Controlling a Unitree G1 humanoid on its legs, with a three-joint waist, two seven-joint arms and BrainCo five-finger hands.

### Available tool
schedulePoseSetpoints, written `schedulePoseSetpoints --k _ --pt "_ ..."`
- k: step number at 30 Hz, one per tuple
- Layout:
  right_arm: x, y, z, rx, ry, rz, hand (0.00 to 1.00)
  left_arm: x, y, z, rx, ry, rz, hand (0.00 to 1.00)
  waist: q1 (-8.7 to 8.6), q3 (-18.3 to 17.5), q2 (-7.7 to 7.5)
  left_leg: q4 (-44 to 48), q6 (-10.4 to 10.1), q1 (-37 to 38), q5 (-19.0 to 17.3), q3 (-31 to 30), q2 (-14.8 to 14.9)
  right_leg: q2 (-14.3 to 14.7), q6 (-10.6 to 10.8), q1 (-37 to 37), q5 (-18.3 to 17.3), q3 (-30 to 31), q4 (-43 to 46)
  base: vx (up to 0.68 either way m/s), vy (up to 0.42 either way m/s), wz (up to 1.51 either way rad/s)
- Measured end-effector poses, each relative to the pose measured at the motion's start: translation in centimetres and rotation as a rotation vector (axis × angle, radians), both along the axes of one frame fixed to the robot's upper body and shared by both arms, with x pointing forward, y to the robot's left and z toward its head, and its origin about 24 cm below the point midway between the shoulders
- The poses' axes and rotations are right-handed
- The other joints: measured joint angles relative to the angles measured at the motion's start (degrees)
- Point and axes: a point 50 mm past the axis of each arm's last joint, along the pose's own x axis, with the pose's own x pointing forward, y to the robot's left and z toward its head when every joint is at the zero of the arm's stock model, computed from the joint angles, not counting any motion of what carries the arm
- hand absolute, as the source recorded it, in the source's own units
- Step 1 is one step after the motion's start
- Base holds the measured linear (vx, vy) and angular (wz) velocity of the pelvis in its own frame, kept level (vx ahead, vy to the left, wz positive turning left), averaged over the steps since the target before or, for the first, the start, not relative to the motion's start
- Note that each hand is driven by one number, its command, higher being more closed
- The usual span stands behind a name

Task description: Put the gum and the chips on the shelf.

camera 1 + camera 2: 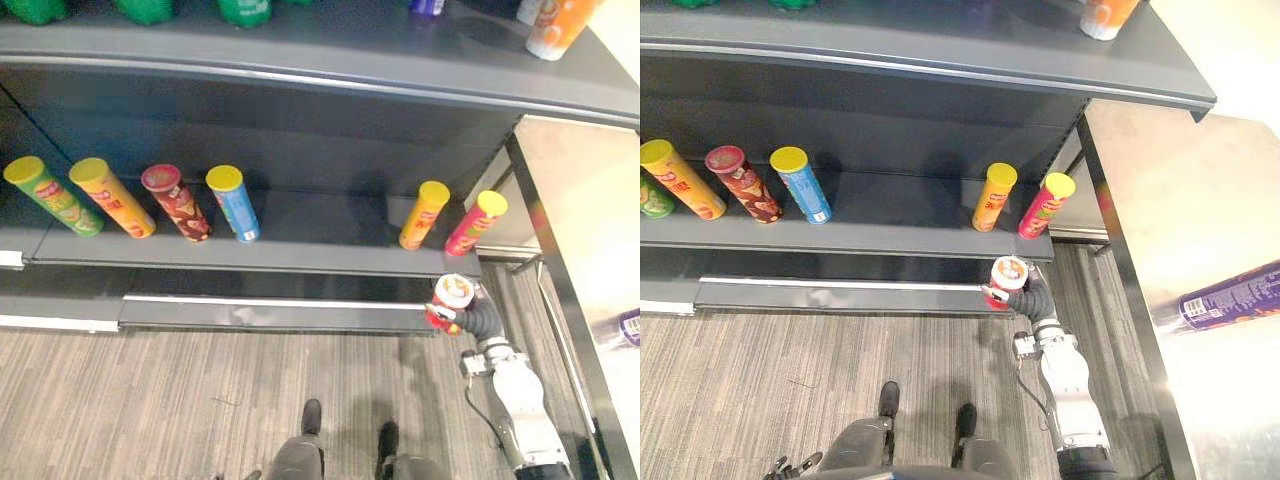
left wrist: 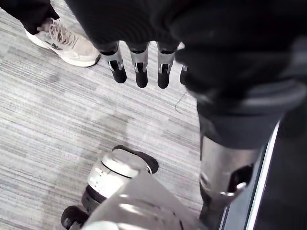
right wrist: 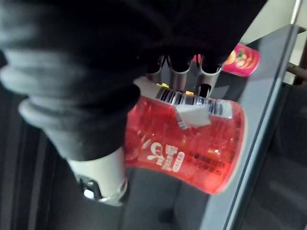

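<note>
While the left robot hand point(image 2: 140, 67) is hanging over the grey striped floor point(image 2: 57, 124) with its fingers straight and released, grasping nothing, a person's pale shoe point(image 2: 62, 43) is resting on that floor near the fingertips. In the head views the middle shelf point(image 1: 310, 255) is carrying six chip cans, all leaning with their lids toward the camera. From nine o'clock toward three o'clock they are standing as a green can point(image 1: 55, 200), an orange can point(image 1: 115, 200), a dark red can point(image 1: 180, 208) and a blue can point(image 1: 237, 208), close together. After a wide bare stretch, a yellow-orange can point(image 1: 422, 220) and a pink can point(image 1: 470, 228) are standing side by side. On the upper shelf point(image 1: 330, 50), green bottles point(image 1: 145, 8) are lining the eleven o'clock side and an orange-and-white can point(image 1: 555, 28) is standing at one o'clock. The right robot hand point(image 1: 472, 318) is reaching up from five o'clock with its fingers curled round a red container point(image 1: 452, 296), pale top upward. It is holding the container in the air just in front of the middle shelf's front edge, at about seven o'clock from the pink can; whether it is touching the edge cannot be told. At three o'clock a purple can point(image 1: 1230, 293) is lying on its side on the pale desk point(image 1: 1160, 190).
</note>
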Motion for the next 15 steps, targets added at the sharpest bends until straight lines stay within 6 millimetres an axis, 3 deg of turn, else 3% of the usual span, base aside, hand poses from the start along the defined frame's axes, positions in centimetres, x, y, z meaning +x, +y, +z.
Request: schedulePoseSetpoints --k 5,15 --pt "-0.2 1.0 -0.3 0.003 0.015 0.055 1.0 1.0 0.0 0.1 -0.001 -0.024 -0.009 0.0 -0.45 0.35 0.32 -3.5 -0.04 2.74 1.16 -0.29 0.11 0.23 -0.37 1.74 0.16 -0.62 -0.56 0.1 -0.047 0.05" --pt "-0.3 1.1 -0.5 -0.001 0.02 0.051 1.0 1.7 0.0 0.3 0.004 -0.044 -0.021 0.0 -0.67 0.68 0.87 -4.39 -0.07 5.12 0.93 0.09 -0.36 -0.19 -0.35 4.12 0.13 -0.59 -1.77 0.03 0.005 -0.01"
